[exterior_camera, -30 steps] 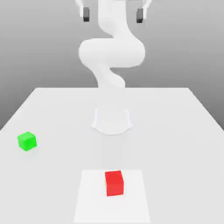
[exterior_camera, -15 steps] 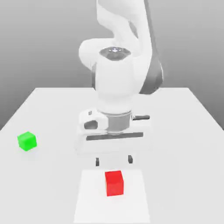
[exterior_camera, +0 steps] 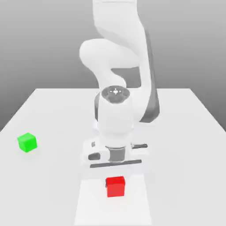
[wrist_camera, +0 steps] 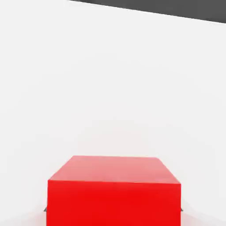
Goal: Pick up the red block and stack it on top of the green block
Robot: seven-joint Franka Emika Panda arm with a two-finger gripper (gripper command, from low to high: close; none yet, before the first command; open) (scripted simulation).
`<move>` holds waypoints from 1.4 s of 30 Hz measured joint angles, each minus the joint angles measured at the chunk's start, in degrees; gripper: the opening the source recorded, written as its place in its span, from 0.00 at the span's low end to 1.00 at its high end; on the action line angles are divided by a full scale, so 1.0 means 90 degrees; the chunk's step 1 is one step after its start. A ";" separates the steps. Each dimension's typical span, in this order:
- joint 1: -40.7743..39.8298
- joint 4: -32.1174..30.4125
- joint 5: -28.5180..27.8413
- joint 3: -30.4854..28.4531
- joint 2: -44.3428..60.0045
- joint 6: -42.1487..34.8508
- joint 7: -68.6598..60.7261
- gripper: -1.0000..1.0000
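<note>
Presently the gripper is pinched on the red block, low on the table. Judged rigid, light, matte-faced: opposite flat sides suit holding. Green block sits well apart.

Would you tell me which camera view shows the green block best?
The exterior view: the green block sits whole on the white table, toward that view's left, apart from the arm. The hand view looks at the red block and bare table, with no green in it.
</note>
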 joint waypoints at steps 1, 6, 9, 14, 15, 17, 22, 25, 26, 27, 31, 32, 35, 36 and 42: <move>-0.0004 -0.0032 0.0003 0.0004 -0.0220 -0.0189 -0.0003 0.00; -0.0452 -0.0153 -0.0011 -0.0154 -0.0955 -0.0803 0.0583 0.00; -0.0799 -0.0191 -0.0046 -0.0512 -0.1084 -0.0893 0.1409 0.00; -0.1690 -0.0251 -0.0131 -0.0878 -0.1266 -0.1010 0.2856 0.00; -0.1864 -0.0263 -0.0155 -0.0944 -0.1303 -0.1034 0.3152 0.00; -0.2211 -0.0286 -0.0203 -0.1068 -0.1375 -0.1081 0.3743 0.00; -0.2986 -0.0345 -0.0343 -0.1422 -0.1561 -0.1199 0.5234 0.00; -0.3432 -0.0379 -0.0451 -0.1673 -0.1676 -0.1271 0.6146 0.00; -0.3580 -0.0390 -0.0492 -0.1768 -0.1716 -0.1297 0.6452 0.00; -0.3720 -0.0401 -0.0537 -0.1874 -0.1756 -0.1325 0.6760 0.00; -0.4405 -0.0446 -0.0704 -0.2183 -0.1916 -0.1423 0.7991 0.00; -0.4582 -0.0458 -0.0749 -0.2256 -0.1957 -0.1448 0.8303 0.00; -0.5065 -0.0486 -0.0823 -0.2437 -0.1996 -0.1449 0.9107 0.00; -0.5086 -0.0485 -0.0742 -0.2481 -0.1848 -0.1305 0.9145 0.00; -0.5100 -0.0436 0.0663 -0.2188 -0.0525 -0.0112 0.8248 1.00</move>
